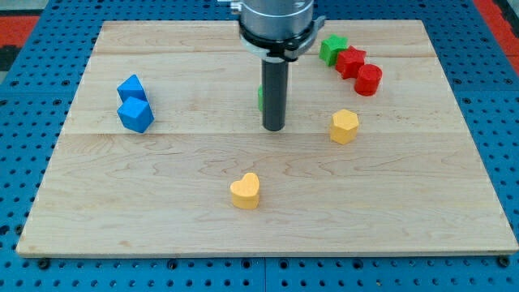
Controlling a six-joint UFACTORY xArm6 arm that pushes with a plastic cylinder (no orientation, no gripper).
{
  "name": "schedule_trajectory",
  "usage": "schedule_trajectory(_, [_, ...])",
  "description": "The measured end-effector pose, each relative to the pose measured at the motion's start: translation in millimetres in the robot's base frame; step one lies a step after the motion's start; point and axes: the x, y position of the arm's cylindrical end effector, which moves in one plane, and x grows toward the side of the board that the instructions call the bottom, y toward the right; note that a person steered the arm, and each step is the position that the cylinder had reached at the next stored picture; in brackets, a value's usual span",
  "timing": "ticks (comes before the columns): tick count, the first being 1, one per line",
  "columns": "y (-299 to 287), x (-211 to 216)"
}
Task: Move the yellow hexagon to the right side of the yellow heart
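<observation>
The yellow hexagon point(344, 126) sits right of the board's middle. The yellow heart point(245, 191) lies lower, toward the view's bottom centre, well to the hexagon's lower left. My tip point(273, 128) rests on the board left of the hexagon, with a clear gap between them, and above the heart. The rod hides most of a green block point(260, 98) just behind it.
Two blue blocks point(133, 104) sit together at the view's left. A green star point(332, 49), a red star point(351, 62) and a red cylinder point(368, 79) cluster at the top right. The wooden board point(454, 203) ends on a blue pegboard.
</observation>
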Motion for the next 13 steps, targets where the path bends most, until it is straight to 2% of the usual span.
schedule_trajectory(5, [34, -12])
schedule_trajectory(7, [108, -24])
schedule_trajectory(12, [88, 123])
schedule_trajectory(13, [114, 148])
